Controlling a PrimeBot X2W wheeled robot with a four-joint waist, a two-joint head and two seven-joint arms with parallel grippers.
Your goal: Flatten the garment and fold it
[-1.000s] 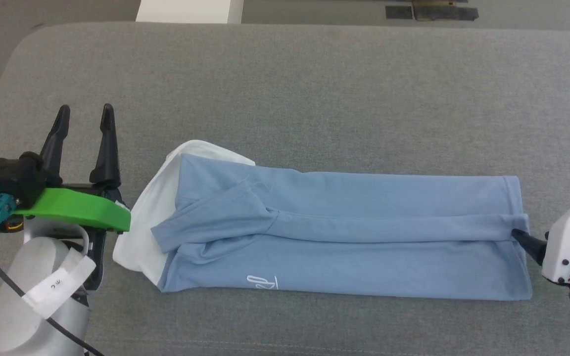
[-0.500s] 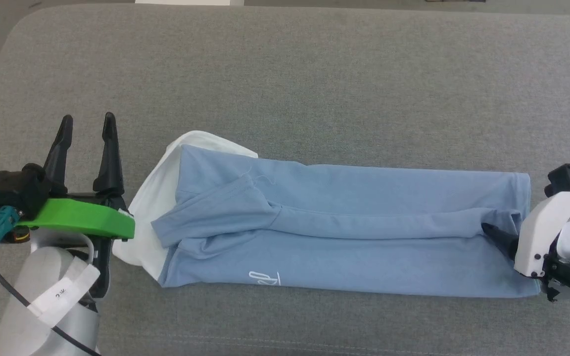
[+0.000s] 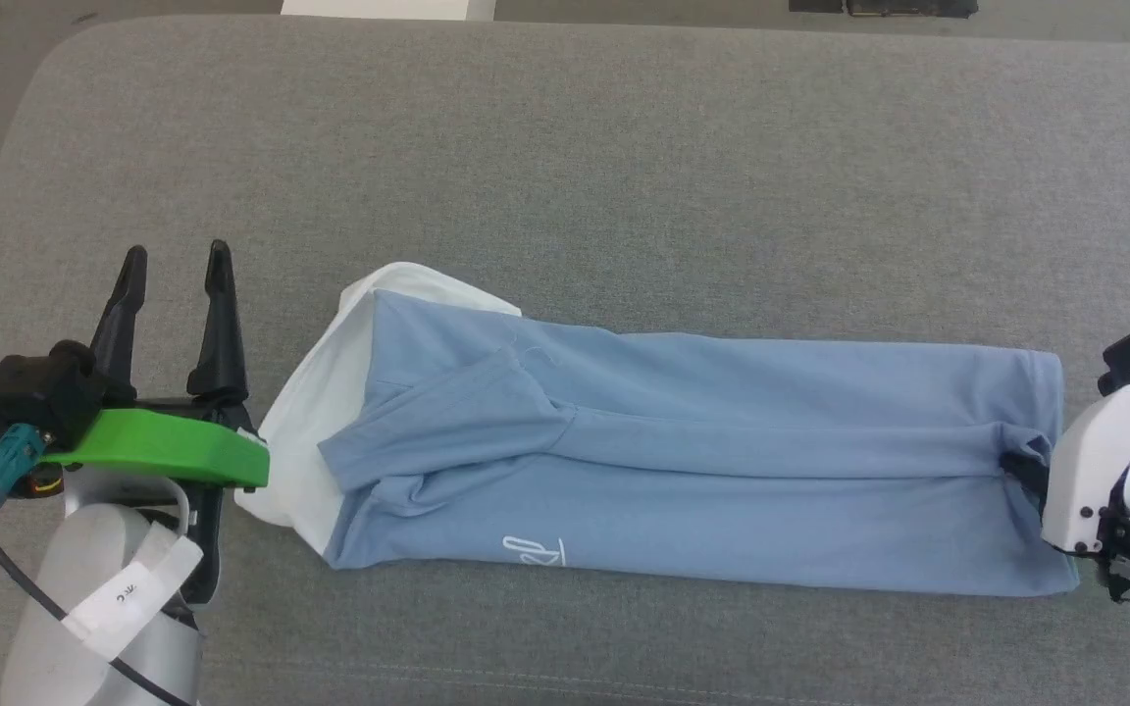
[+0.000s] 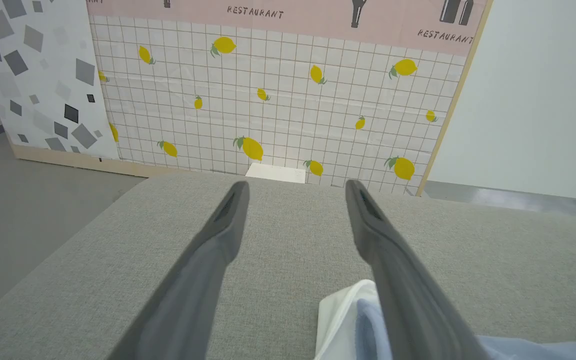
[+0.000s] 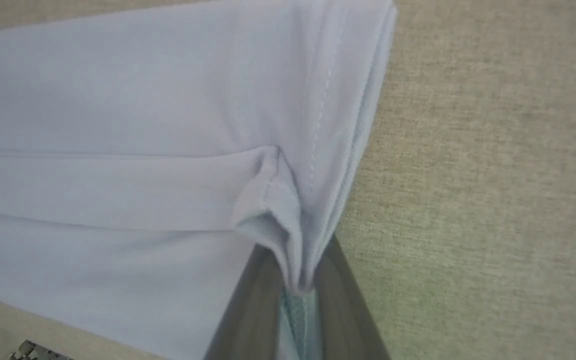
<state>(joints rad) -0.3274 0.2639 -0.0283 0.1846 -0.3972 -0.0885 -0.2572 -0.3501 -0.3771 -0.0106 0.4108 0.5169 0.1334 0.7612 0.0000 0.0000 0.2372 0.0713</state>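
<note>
The grey padded surface point(image 3: 624, 176) carries the light blue polo shirt point(image 3: 722, 510), which lies across the middle as a long narrow band with both sides already folded in, white collar point(image 3: 305, 461) toward my left and hem point(image 3: 1046, 412) toward my right. My left tool point(image 3: 178, 250) hangs just beside the collar end with its fingers spread apart and nothing between them. My right tool point(image 3: 1024, 466) is clamped on the polo shirt at the middle of the hem, where the two folded-in edges meet, and the wrist view shows a small gathered pleat point(image 5: 280, 220) nipped between the fingers. I judge the step in hand to be pulling the shirt by the hem toward my right. To do it well I should keep the hem low, travel straight along the band so the side folds stay put, and watch the hem corners, which I expect to trail from such a narrow central pinch.
</note>
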